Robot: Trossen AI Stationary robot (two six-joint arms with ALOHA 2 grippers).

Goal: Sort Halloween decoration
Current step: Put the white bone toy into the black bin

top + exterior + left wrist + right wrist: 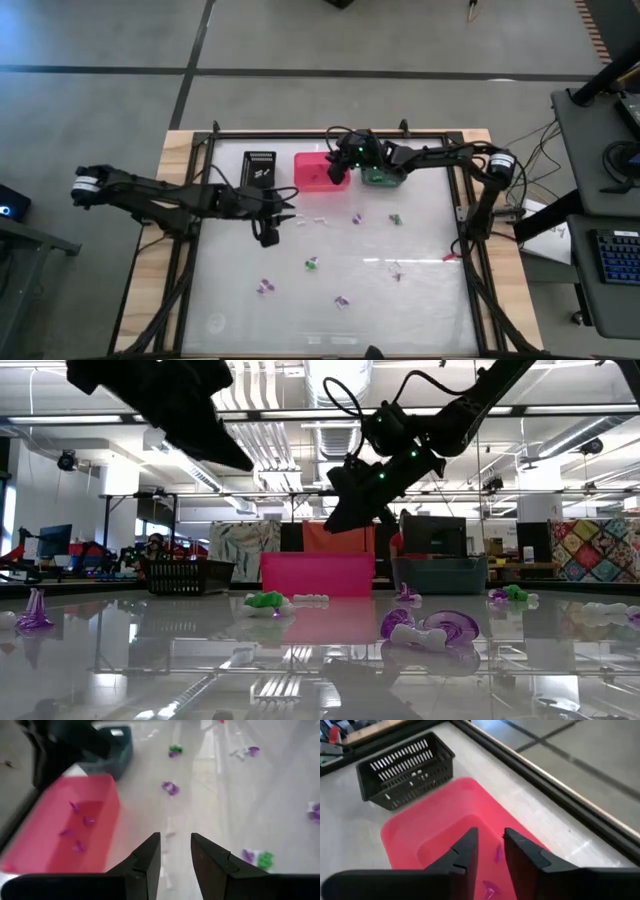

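Note:
Small Halloween decoration pieces in green [312, 264], purple [265, 287] and white [320, 218] lie scattered on the clear table top. Several purple pieces [75, 807] lie inside the pink bin [312, 172]. My right gripper [490, 832] hangs open over that pink bin with nothing between its fingers; a purple piece [496, 852] shows below the gap, inside the bin. My left gripper [175, 837] is open above the table, left of centre, pointing toward a white piece [170, 835] with nothing in its fingers.
A black slotted bin [259, 167] stands left of the pink one at the far edge, and a teal bin [380, 178] right of it. More pieces [395, 218] lie across the table's middle and right. A metal frame [190, 250] rims the table.

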